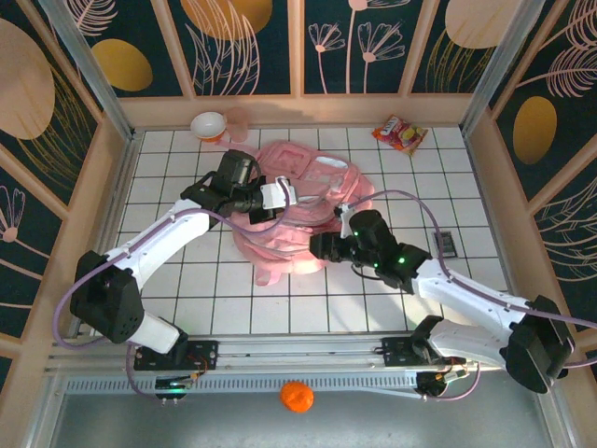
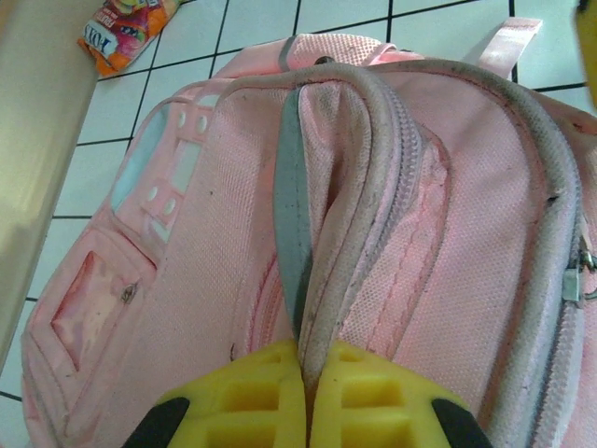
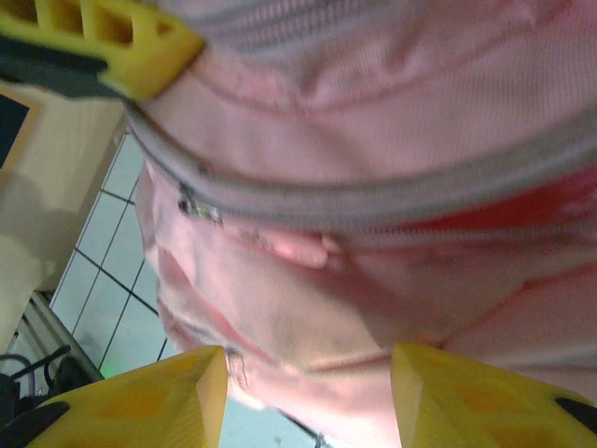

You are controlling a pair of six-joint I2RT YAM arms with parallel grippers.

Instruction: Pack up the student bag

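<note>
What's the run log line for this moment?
left fingers: shut on student bag zipper edge | right fingers: open, at bag

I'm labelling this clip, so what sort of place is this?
Probably a staged robot test cell: a white tiled table, leaf-pattern wall panels on metal framing, two arms bolted to a front rail.

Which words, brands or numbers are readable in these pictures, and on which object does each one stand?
No text can be read with certainty.
Snack packet: white letters on the orange wrapper, too blurred to read.
Backpack: no words visible on its patches or pockets.
Small dark object on the table: too small to read.
</note>
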